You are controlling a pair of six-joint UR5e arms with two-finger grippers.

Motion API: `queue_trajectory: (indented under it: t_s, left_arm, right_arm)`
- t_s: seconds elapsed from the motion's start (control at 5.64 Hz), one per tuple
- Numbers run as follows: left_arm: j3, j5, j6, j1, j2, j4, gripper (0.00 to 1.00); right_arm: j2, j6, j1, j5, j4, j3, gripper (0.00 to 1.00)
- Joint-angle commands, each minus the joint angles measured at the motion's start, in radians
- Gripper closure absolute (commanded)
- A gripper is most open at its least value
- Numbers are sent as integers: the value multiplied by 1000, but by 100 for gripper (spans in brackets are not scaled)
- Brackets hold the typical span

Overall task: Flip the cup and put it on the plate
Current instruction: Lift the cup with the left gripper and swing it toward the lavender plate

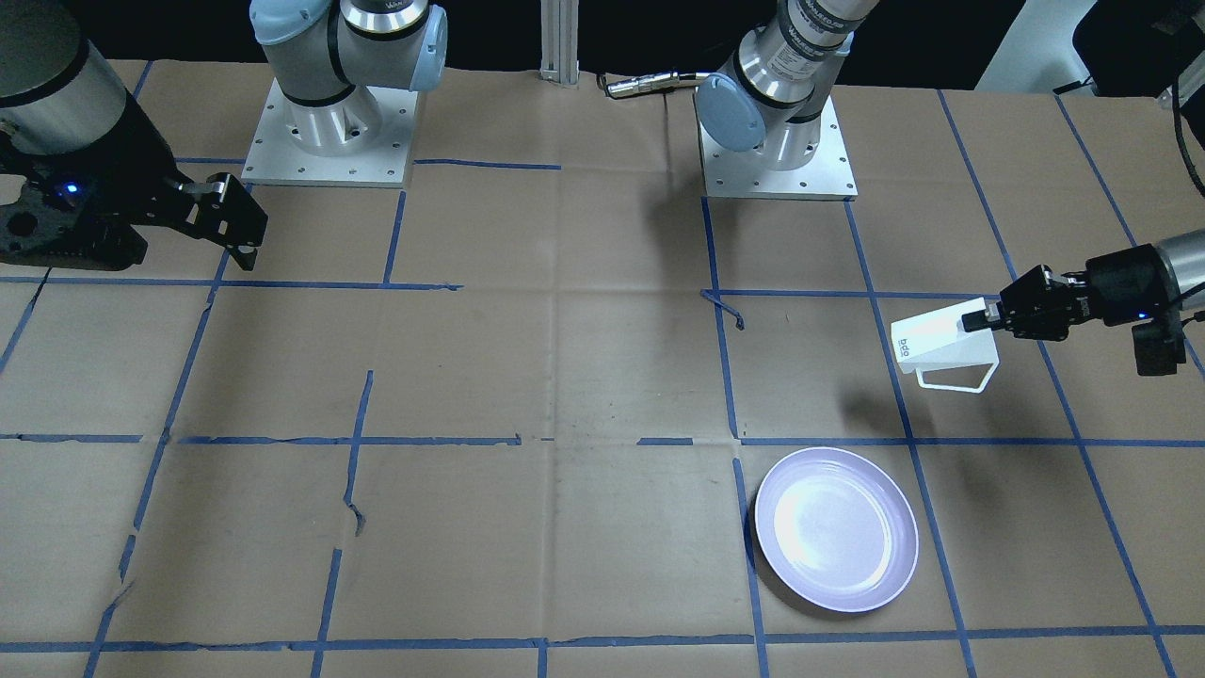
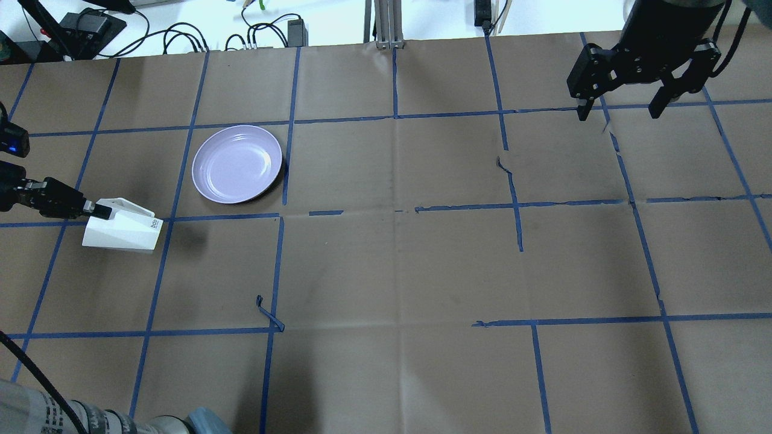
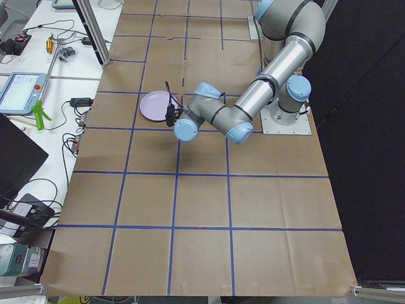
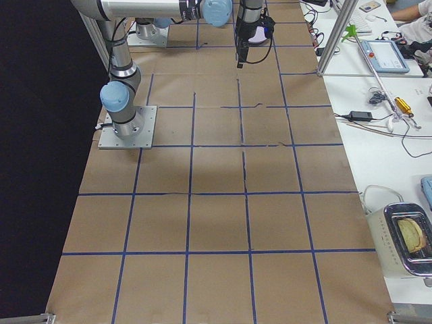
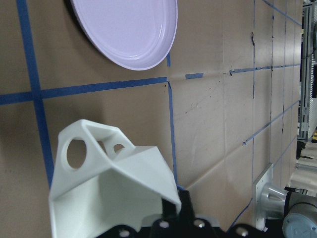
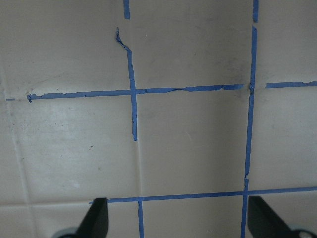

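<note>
In the front-facing view, the cup (image 1: 941, 347) is held off the table (image 1: 565, 377) by the left gripper (image 1: 979, 321). It lies on its side, with the lettered base turned toward the table's middle and the handle hanging on the camera's side. A shadow is cast below it. The plate (image 1: 836, 527) lies bare, near the cup but apart from it. The right gripper (image 1: 240, 237) is parked well apart at the opposite side.

From overhead, the same is shown: the cup is pinched at its rim end, beside the plate and not over it. The right gripper's jaws are seen spread and empty.

In the exterior left view, the cup is hidden behind the near arm. In the exterior right view, nothing of the cup is shown.

In the left wrist view, the open mouth faces the lens and one wall is pinched between the jaws. In the right wrist view, only bare table is seen between parted fingers.

The flip is judged to be half done. Next, the wrist must be rolled until the mouth faces up. The cup must then be carried over the plate, lowered onto it and released.
</note>
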Motion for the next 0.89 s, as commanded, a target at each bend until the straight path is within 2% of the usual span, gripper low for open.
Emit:
queue_trajectory:
  t_s: [0.0,0.18,0.35,0.53,0.71]
  left_arm:
    - [4,113,-203,-236,57,271,100]
    - [-2,207,-243,-359,51,437,100]
    - [-19,273,-266,-421,27,575,100]
    - [-18,406,-283,-477,-2,653,100]
    - [-19,460,-330,-549,-28,749,100]
  right_arm:
    - [0,0,0,0,0,0,0]
    - [0,0,0,0,0,0,0]
    - [0,0,0,0,0,0,0]
    - [0,0,0,0,0,0,0]
    - [0,0,0,0,0,0,0]
